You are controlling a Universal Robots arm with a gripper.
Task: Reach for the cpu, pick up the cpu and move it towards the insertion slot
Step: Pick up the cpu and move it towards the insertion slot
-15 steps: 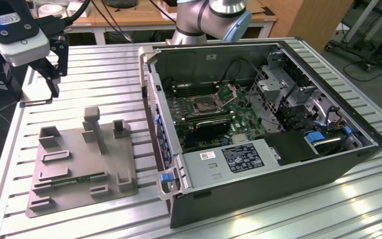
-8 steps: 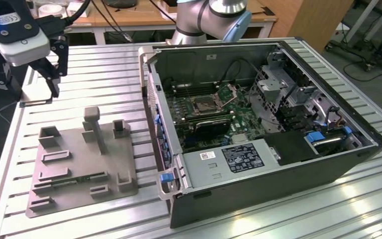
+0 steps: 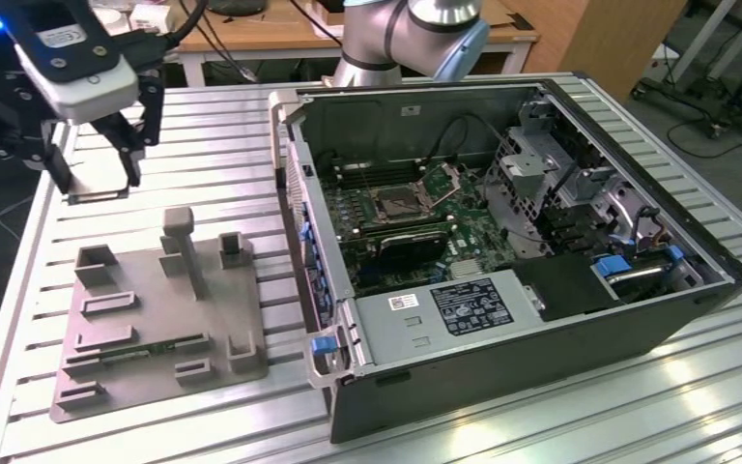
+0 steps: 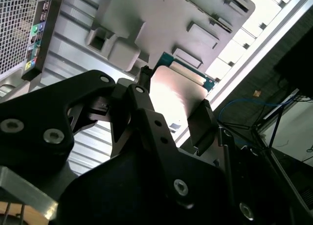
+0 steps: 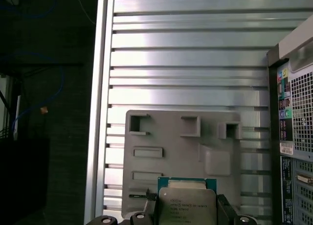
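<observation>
My gripper [image 3: 97, 184] hangs above the table at the exterior view's far left, beyond the grey fixture plate [image 3: 152, 309]. It is shut on the cpu [image 3: 100, 190], a flat square chip with a pale metal top and a green edge. Both wrist views show the cpu [image 5: 186, 204] [image 4: 176, 90] clamped between the two black fingers [image 5: 222, 204] [image 4: 201, 118], lifted off the fixture plate [image 5: 186, 137]. The insertion slot [image 3: 394, 201], a silver-framed socket with its hinged plate raised, lies on the green motherboard inside the open computer case [image 3: 500, 242], well to the exterior view's right of the gripper.
The case's near wall [image 3: 297, 193] stands between the fixture and the motherboard. Upright posts [image 3: 181, 242] rise from the fixture plate. The slatted metal table's edge [image 3: 11, 290] runs close along the exterior view's left. The arm's base [image 3: 404, 39] stands behind the case.
</observation>
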